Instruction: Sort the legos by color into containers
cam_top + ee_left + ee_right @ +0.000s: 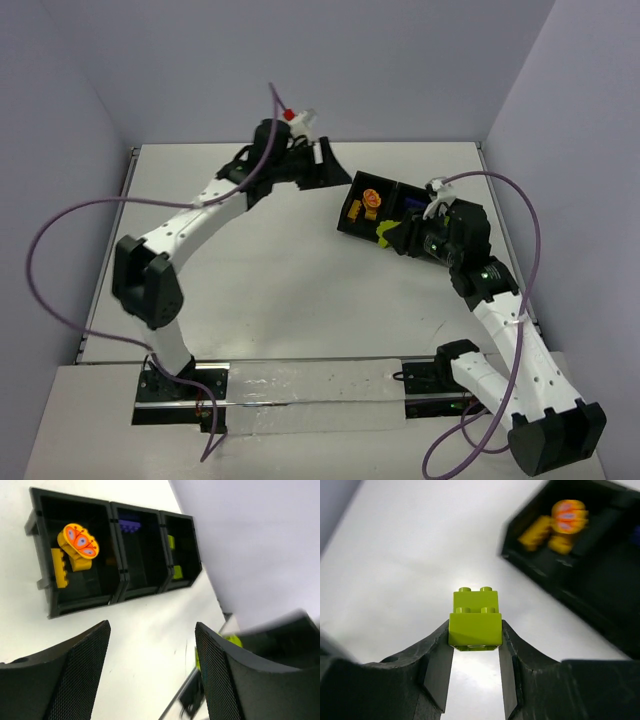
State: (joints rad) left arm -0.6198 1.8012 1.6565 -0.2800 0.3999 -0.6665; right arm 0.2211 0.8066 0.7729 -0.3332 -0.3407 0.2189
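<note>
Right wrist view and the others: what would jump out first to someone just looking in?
The lime green brick pinched in the right gripper, close to the black tray. Next, the round orange butterfly-print piece beside a yellow brick in the tray's end compartment. The left gripper hangs open and empty.

Colours and patterns recorded
Black tray [80,606] on white surface [150,645]; lime-green brick [475,622]; yellow-orange brick [60,569]; orange piece [80,541] patterned with blue-purple butterfly spots; purple brick [129,526].
</note>
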